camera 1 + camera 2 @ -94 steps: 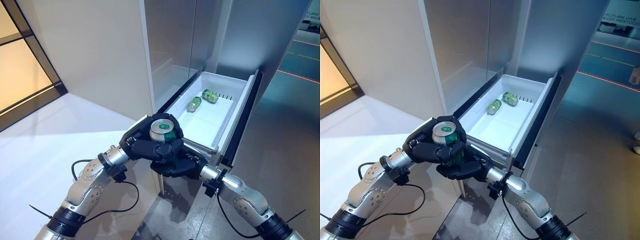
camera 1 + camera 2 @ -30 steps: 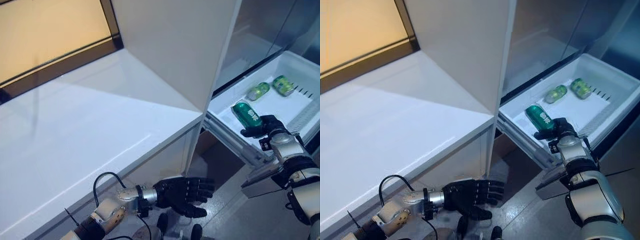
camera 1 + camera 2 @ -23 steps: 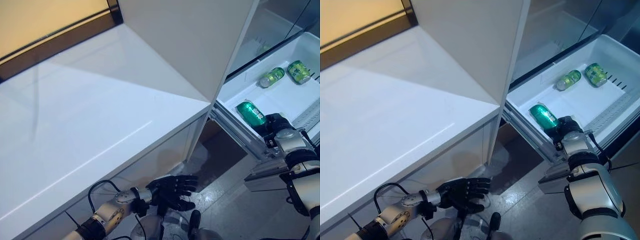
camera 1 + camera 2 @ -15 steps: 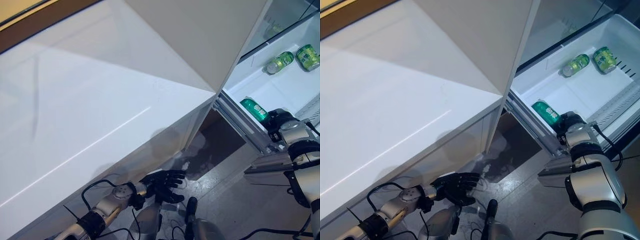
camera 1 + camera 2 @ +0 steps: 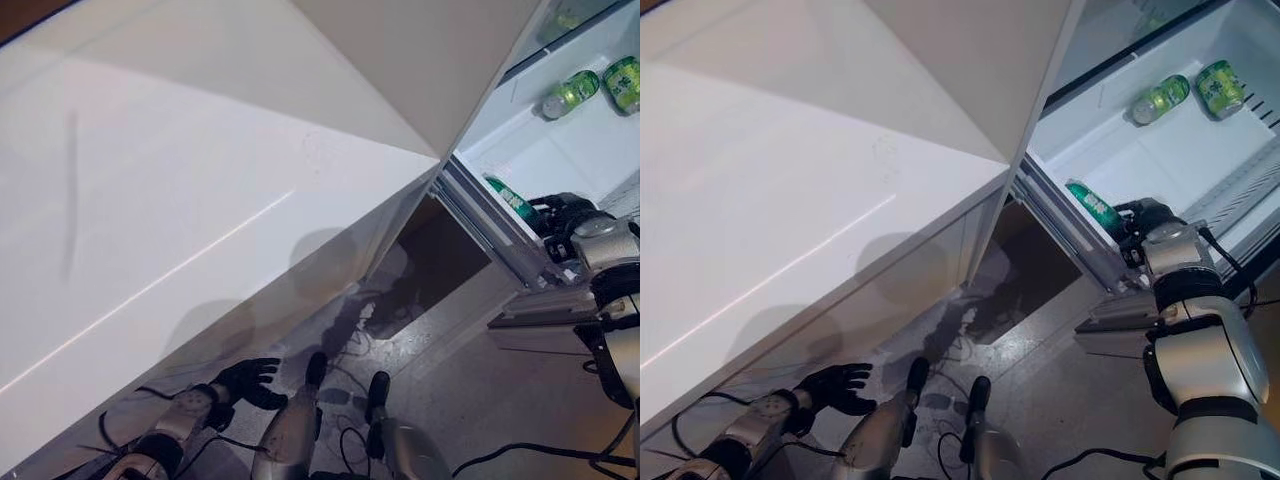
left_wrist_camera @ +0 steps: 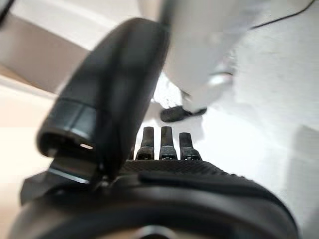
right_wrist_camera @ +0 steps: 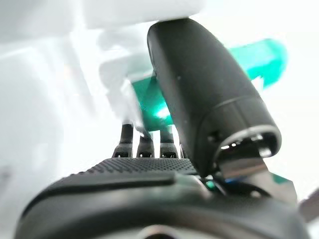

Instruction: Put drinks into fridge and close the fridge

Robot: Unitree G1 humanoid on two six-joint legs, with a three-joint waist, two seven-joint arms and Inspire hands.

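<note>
The fridge's white pull-out drawer stands open at the upper right. Two green cans lie on their sides at its far end. A third green can lies tilted low in the drawer's near corner, just behind the front rail, with my right hand opening at its end. In the right wrist view the green can shows past the thumb. My left hand hangs low by the floor under the counter, open with its fingers spread and holding nothing.
A long white counter runs across the left, ending at the fridge's white side wall. The drawer's grey front panel juts out below my right hand. Grey floor lies beneath.
The view has tilted down. My right hand has lowered the green can from in front of the drawer into its near corner. My left hand has dropped and swung left under the counter.
</note>
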